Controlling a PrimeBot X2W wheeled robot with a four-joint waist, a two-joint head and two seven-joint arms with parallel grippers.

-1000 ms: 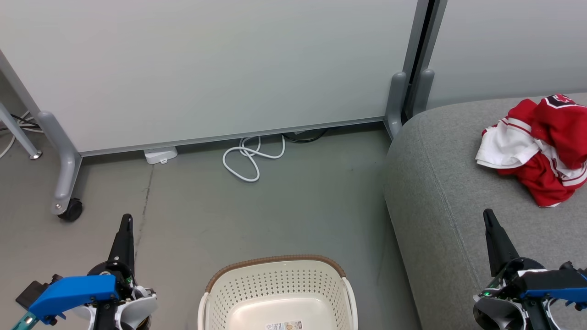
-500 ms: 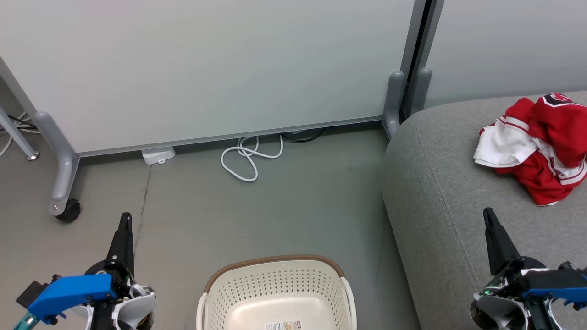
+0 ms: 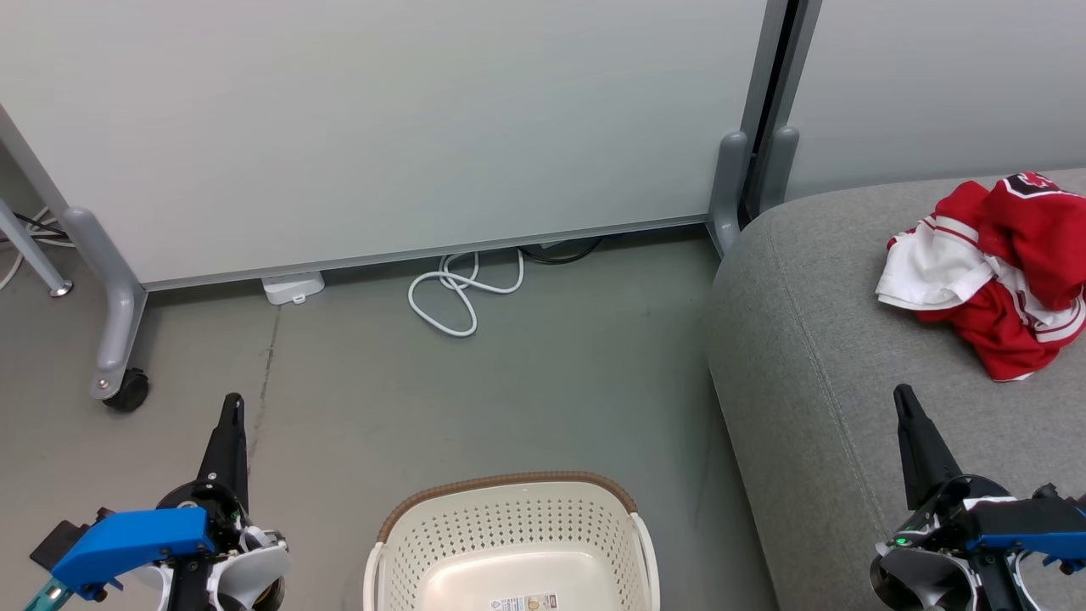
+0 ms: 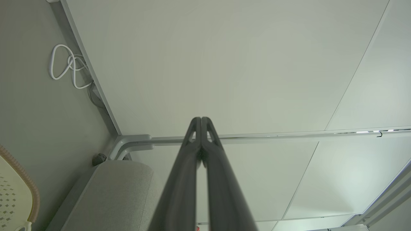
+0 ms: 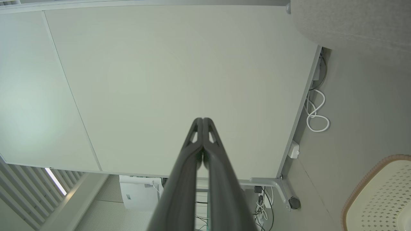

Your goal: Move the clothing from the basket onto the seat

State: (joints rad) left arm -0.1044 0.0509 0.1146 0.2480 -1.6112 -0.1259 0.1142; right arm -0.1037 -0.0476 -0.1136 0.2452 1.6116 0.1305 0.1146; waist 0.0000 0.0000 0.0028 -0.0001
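Clothing lies in a crumpled bundle on the seat, toward its far right. Basket stands on the floor, left of the seat. Left gripper hangs left of the basket, fingers pressed together on nothing. Right gripper hangs above the seat's near part, fingers likewise pressed together, apart from the clothing.

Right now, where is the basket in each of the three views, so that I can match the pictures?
Head view: basket at the bottom centre, cut by the edge.
Left wrist view: basket at the lower left edge.
Right wrist view: basket in the lower right corner.
Shared landmark: the coiled white cable.
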